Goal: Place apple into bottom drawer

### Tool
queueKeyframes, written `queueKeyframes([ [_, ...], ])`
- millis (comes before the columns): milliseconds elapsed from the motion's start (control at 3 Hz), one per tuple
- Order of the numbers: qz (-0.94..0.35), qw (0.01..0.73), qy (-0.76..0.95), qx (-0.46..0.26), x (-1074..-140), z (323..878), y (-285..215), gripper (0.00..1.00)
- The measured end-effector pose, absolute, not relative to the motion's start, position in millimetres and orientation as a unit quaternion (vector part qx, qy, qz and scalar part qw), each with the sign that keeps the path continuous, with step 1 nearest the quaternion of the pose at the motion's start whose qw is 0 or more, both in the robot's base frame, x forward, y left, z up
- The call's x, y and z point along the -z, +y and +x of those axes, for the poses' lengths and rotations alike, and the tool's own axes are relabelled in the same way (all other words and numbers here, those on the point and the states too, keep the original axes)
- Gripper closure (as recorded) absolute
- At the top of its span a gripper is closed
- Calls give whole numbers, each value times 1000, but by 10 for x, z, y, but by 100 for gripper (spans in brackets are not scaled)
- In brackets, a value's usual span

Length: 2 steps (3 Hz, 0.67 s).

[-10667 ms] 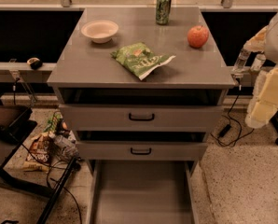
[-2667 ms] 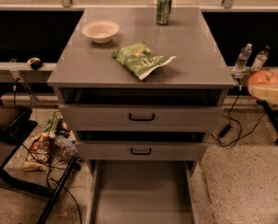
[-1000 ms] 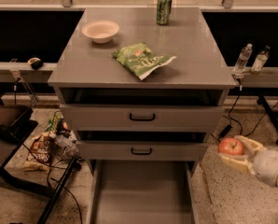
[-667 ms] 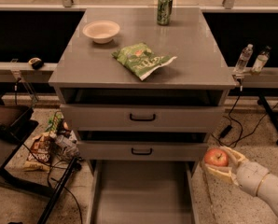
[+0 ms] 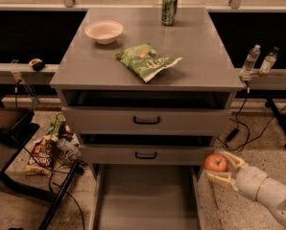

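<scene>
Apple (image 5: 216,163) is held in the gripper (image 5: 220,167), whose two fingers are closed against its sides with nothing else in the grasp. The gripper sits low at the right of the cabinet, level with the front of the middle drawer (image 5: 146,154). The apple is therefore outside the bottom drawer (image 5: 145,198), beyond its right side wall and over the bare floor. Hazard 1: release at this position would probably drop the apple onto the floor beside the tray, so the gripper first needs to travel left until it is clearly over the tray floor. Hazard 2: on that leftward path the fingers or the arm could strike the right side wall of the bottom drawer or the underside of the middle drawer front, since the gap between them looks shallow. Hazard 3: a round apple released from height onto a flat metal floor is likely to roll or bounce toward the open front edge; lower it close to the floor before opening. Hazard 4: the grip appears to cover only part of the apple, so a sudden stop may shift it.
</scene>
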<state>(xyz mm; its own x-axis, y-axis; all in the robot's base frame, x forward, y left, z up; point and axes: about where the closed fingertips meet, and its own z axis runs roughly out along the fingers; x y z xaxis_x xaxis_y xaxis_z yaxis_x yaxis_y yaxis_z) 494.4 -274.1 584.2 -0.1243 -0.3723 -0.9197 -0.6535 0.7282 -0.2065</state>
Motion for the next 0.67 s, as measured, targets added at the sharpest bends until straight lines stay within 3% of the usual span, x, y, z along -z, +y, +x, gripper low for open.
queueKeyframes([
  [667, -386, 504, 754, -168, -4426, 4962, -1743, 100],
])
